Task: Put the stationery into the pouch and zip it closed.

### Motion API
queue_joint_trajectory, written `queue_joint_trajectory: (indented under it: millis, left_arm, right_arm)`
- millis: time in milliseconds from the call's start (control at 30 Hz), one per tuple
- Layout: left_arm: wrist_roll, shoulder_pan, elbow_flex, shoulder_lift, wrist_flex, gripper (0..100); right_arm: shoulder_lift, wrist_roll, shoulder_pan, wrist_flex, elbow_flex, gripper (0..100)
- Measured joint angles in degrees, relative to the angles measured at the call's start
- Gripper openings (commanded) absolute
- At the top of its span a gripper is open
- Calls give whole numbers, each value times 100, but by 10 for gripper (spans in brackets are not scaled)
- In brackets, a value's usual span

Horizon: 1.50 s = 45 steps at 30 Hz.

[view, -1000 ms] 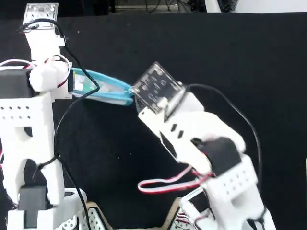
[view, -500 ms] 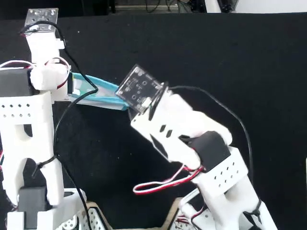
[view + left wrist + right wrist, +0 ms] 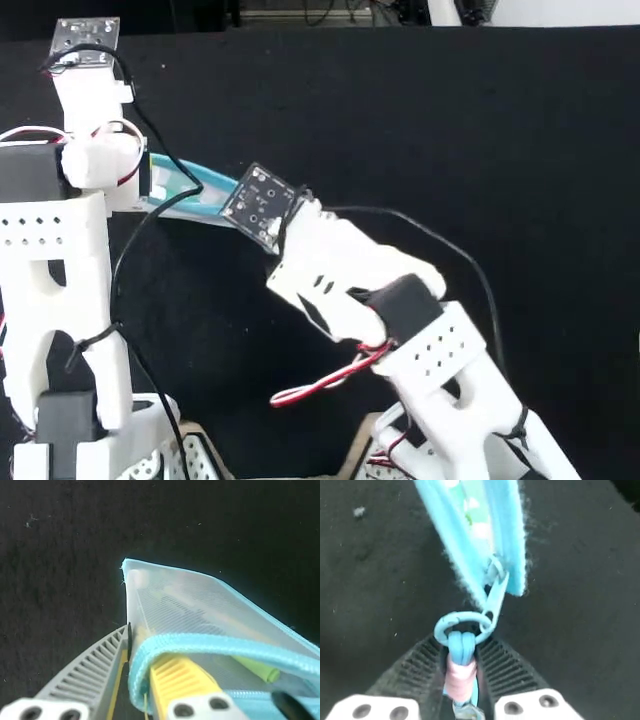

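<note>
On the left, my left claw (image 3: 141, 645) is clamped on one end of the pouch (image 3: 190, 610), the grey finger outside the wall and the yellow one apparently tucked under the teal zip band, so the pouch hangs lifted off the black worktop (image 3: 450, 130) and runs across towards my other arm. Through the clear wall I see a green stationery piece (image 3: 256, 668) lying inside along with something paler that I cannot make out, so I judge the filling to be done, or nearly so. At the far end of the pouch, my right claw (image 3: 461, 642) is closed tight on the blue cord (image 3: 460, 647) looped through the ring (image 3: 462, 625) of the zip pull (image 3: 495, 597), and the cord and pull look stretched in line with the pouch. What is left is the zipping: the band arches open around my yellow finger at the left end, so I take it that the slider has most of its run to make. To the right, the worktop is plain matte black cloth, and beyond its far edge there is a narrow strip of room with dark cables (image 3: 330, 12) and a pale surface.
</note>
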Motion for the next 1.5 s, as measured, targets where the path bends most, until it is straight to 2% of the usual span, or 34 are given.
queue_joint_trajectory:
  millis: [233, 500, 900, 1200, 1500]
  left_arm:
    - [0, 0, 0, 0, 0, 33]
    - [0, 0, 0, 0, 0, 33]
    - [0, 0, 0, 0, 0, 31]
    - [0, 0, 0, 0, 0, 30]
    - [0, 0, 0, 0, 0, 30]
  right_arm:
    - [0, -79, 0, -9, 53, 172]
    - [-677, -176, -26, -132, 316, 130]
    - [-1908, -193, -44, -1785, 2207, 128]
    - [-1987, -193, -53, -3305, 3138, 127]
    - [-2040, -193, 158, -3543, 3200, 127]
